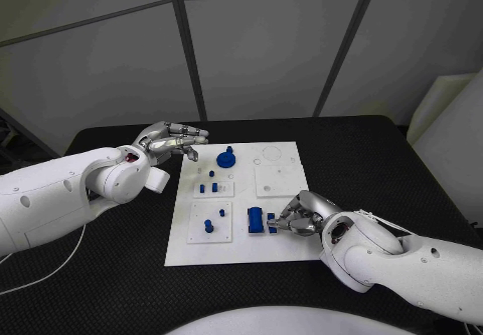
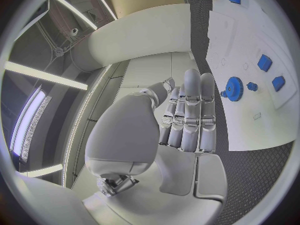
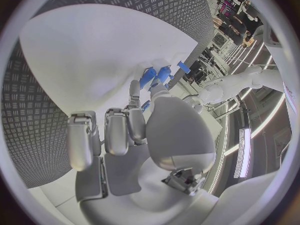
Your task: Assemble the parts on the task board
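The white task board (image 1: 241,241) lies mid-table. At its far end stands a blue gear (image 1: 225,160), also in the left wrist view (image 2: 234,88). Small blue pegs (image 1: 209,187) stand in a plate below the gear, and another peg (image 1: 209,225) stands in the near-left plate. A blue block (image 1: 255,220) stands at the near middle. My right hand (image 1: 300,215) hovers over the board's near right and pinches a small blue part (image 1: 271,227) beside that block, thumb and finger closing on it (image 3: 148,77). My left hand (image 1: 173,139) hovers off the board's far left corner, fingers half bent, holding nothing.
A bare white square plate (image 1: 280,180) and a round outline (image 1: 271,153) take up the board's far right. Black table (image 1: 382,167) surrounds the board. A white panel (image 1: 448,132) stands past the table's right edge.
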Tool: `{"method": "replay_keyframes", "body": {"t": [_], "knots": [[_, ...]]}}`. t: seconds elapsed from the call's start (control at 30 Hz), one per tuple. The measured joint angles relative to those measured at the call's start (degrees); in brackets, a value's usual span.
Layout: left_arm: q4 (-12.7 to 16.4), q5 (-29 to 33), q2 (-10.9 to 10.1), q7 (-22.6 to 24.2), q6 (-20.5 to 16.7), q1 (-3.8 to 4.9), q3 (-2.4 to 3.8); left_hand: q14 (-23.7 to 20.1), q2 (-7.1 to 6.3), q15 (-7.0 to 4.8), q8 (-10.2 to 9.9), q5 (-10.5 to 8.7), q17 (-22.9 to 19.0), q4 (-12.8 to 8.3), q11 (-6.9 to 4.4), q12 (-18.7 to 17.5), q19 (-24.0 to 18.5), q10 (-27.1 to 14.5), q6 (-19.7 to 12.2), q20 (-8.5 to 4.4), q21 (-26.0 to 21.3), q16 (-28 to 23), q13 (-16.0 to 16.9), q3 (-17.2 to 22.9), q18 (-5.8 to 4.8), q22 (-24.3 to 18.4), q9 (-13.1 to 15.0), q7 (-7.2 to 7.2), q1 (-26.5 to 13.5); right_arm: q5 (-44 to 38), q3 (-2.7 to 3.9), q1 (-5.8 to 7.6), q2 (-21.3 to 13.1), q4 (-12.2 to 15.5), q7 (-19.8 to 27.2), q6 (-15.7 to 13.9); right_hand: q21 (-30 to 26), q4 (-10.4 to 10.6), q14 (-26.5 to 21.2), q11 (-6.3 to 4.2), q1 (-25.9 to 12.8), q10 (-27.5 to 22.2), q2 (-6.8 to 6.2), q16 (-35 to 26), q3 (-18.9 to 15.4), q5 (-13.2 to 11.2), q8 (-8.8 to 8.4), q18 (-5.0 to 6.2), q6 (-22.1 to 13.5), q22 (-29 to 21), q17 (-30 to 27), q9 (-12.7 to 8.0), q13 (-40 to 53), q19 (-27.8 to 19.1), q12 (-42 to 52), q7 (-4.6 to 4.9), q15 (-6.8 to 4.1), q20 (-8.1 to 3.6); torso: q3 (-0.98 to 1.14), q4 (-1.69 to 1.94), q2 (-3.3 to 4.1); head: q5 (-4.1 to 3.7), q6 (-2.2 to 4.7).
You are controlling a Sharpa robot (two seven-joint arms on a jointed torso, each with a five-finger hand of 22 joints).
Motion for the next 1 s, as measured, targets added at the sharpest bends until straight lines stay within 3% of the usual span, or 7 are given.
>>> {"method": "replay_keyframes", "body": {"t": [0.13,0.47,0.87,1.0], "knots": [[0.0,0.0,-0.05,-0.03,0.0,0.0,0.0,0.0,0.0,0.0,0.0,0.0,0.0,0.0,0.0,0.0,0.0,0.0,0.0,0.0,0.0,0.0,0.0,0.0,0.0,0.0,0.0,0.0,0.0,-0.17,-0.02,0.0,-0.91,1.01,1.18,0.45,0.0,0.52,0.0,0.0,0.71,0.0,-1.23,0.0,-0.52,-0.35,0.0,0.0,0.1,0.0,0.0,0.38,0.0,0.0,0.0,0.1,0.0,0.0,0.01,0.01,0.01,0.09,0.06],[-0.12,0.0,-0.07,-0.06,0.0,0.0,0.0,0.0,0.0,0.0,0.0,0.0,0.0,0.0,0.0,0.0,0.0,0.0,0.0,0.0,0.0,0.0,-0.01,0.0,0.0,0.01,0.0,0.0,0.0,-0.27,-0.04,0.0,-1.74,1.47,3.36,1.82,0.0,0.84,-0.21,0.0,0.81,0.0,-1.56,0.0,-0.29,-0.35,0.0,0.0,0.3,0.0,-0.01,0.62,0.0,-0.02,0.0,-0.1,-0.21,-0.01,0.02,-0.05,0.0,0.06,0.13],[-0.14,0.0,-0.02,-0.08,0.0,0.0,0.0,0.0,0.0,0.0,0.0,0.0,0.0,0.0,0.0,0.0,0.0,0.0,0.0,0.0,0.0,0.0,-0.01,0.0,0.0,0.01,0.0,0.0,0.0,-0.43,-0.04,-0.01,-0.27,-1.25,3.59,2.58,0.0,-0.25,0.01,-0.01,4.23,-0.02,0.47,0.0,0.94,-0.35,-0.01,0.0,0.51,0.0,-0.01,1.27,0.03,-0.21,0.01,-0.31,-0.42,-0.2,0.01,0.08,-0.01,0.19,0.1],[-0.16,0.0,-0.02,-0.08,0.0,0.0,0.0,0.0,0.0,0.0,0.0,0.0,0.0,0.0,0.0,0.0,0.0,0.0,0.0,0.0,0.0,0.0,-0.02,0.0,0.01,0.01,0.0,0.0,0.0,-0.52,-0.04,-0.01,0.3,-1.86,3.54,2.59,0.0,-0.56,0.01,-0.21,4.83,-0.22,0.5,0.0,0.87,-0.35,-0.01,0.0,0.51,0.0,-0.01,1.38,0.05,-0.21,0.01,-0.31,-0.42,-0.2,0.03,0.05,-0.01,0.29,0.08]]}}
